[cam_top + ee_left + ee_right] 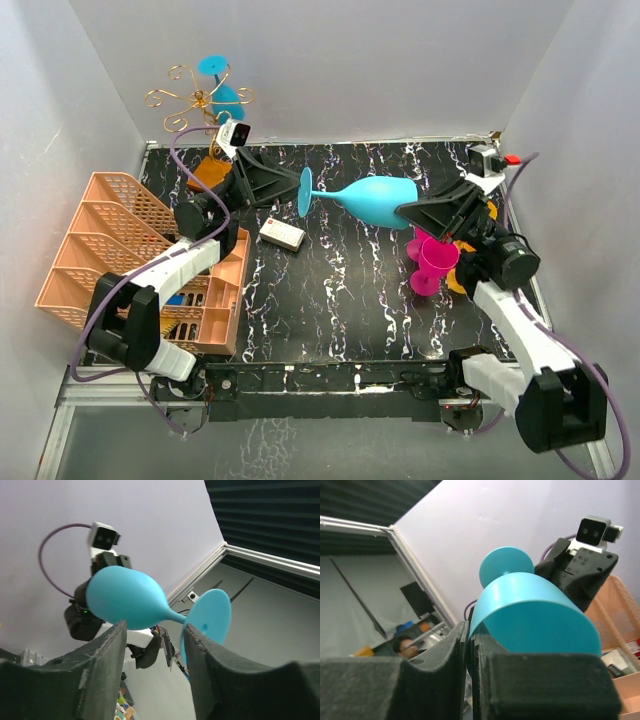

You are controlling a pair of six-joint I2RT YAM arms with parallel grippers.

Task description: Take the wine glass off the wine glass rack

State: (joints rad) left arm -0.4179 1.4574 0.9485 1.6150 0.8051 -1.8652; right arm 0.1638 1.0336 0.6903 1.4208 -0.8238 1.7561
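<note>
**Wine glass off its rack, slung between two sets of jaws**

Over the black marbled worktop, a peach lattice basket sits outboard of the left jaws. The gold wire wine glass rack rises behind them, well apart, with a second blue glass hanging on it. The turquoise wine glass lies on its side in mid-air, off the rack.

The right jaws are clamped together on the wall of the bowl at its rim. The left jaws stand apart, with the thin stem beyond the fingertips and the round foot just past one finger. No contact with either pad shows.

The glass looks light, stiff and smooth, so a pinch at the rim alone could slip or let it twist. The stem close under the bowl appears the surer hold. Two pink glasses stand on the worktop below the right jaws.
</note>
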